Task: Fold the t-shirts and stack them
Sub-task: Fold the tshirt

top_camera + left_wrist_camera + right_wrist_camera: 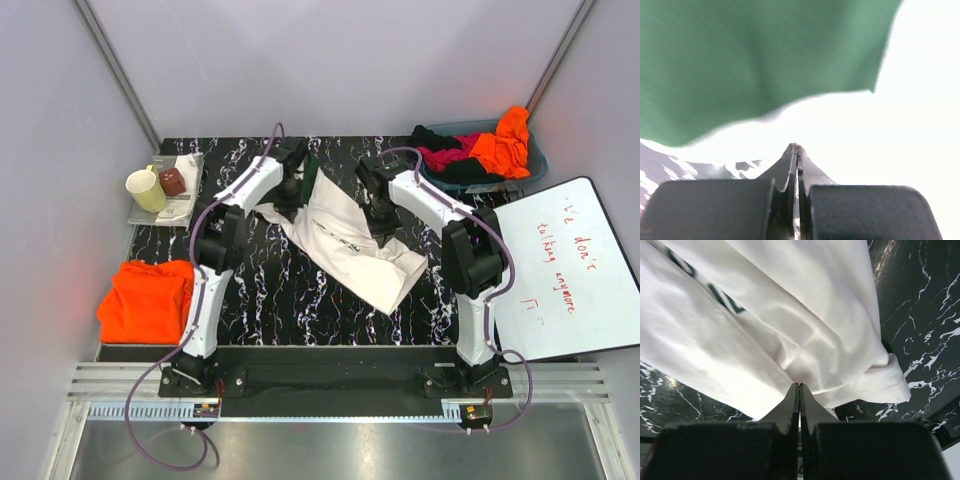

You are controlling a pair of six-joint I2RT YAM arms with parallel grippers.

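The cream t-shirt (350, 250) stretches diagonally over the black marble counter (270, 300) between the two arms. The right gripper (799, 386) has its jaws clenched on the shirt's edge, with creases fanning out from the tips. The left gripper (797, 147) has its jaws pressed together against the cloth below the green sleeve (765, 60); I cannot tell whether they pinch it.

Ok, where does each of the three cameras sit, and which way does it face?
Top external: above and behind the arms, looking down at the table; both arms show whole, left gripper and right gripper at the cream shirt.
Left wrist: on the left arm, looking along its shut fingers at the shirt's green sleeve.
Right wrist: on the right arm, looking along its shut fingers down at shirt and table.
Shared: all three show the shirt.
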